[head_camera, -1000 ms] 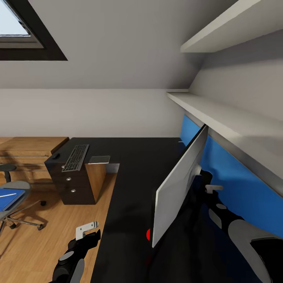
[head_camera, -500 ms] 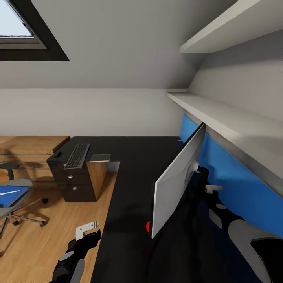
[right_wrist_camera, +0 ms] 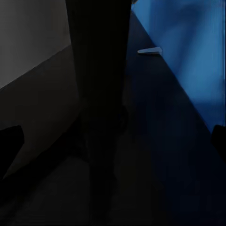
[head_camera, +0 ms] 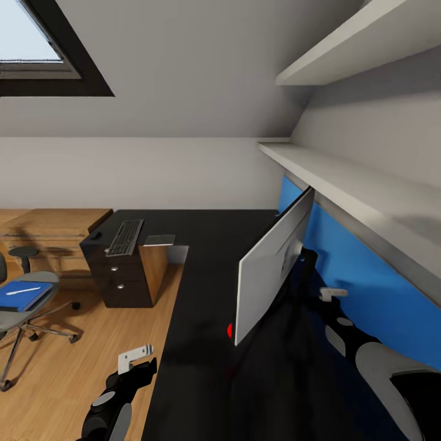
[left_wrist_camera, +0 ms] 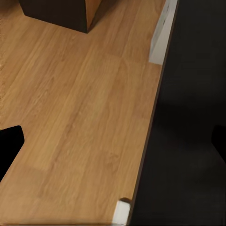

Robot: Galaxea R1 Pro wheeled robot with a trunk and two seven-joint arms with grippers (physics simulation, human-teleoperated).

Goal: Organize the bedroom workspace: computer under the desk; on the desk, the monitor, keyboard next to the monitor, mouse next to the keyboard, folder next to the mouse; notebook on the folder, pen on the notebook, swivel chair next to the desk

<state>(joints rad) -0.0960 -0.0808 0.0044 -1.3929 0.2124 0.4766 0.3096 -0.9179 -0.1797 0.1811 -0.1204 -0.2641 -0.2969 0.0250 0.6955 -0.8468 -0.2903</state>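
The monitor (head_camera: 272, 266) stands on the black desk (head_camera: 208, 294) with its silvery back towards me and a red light (head_camera: 230, 331) at its lower corner. My right gripper (head_camera: 329, 289) is open behind it, between the monitor's dark stand (right_wrist_camera: 99, 94) and the blue back panel (right_wrist_camera: 188, 56). My left gripper (head_camera: 142, 360) hangs open over the floor at the desk's edge (left_wrist_camera: 148, 132). The keyboard (head_camera: 125, 237) and mouse (head_camera: 96, 235) lie on the desk's far left wing. The blue folder (head_camera: 24, 297) with the white pen (head_camera: 21, 290) on it rests on the swivel chair (head_camera: 18, 318).
A black drawer unit (head_camera: 119, 278) stands under the left wing, with a wooden side (head_camera: 159, 241) and a white desk leg (left_wrist_camera: 162, 33) beside it. An oak dresser (head_camera: 55, 233) lines the far wall. Shelves (head_camera: 343, 177) overhang the desk. Wood floor (left_wrist_camera: 80, 117) lies open at left.
The whole picture has shifted, so the camera moved: desk and monitor sit farther off, and more of the chair shows. Both arms hold the same place in view.
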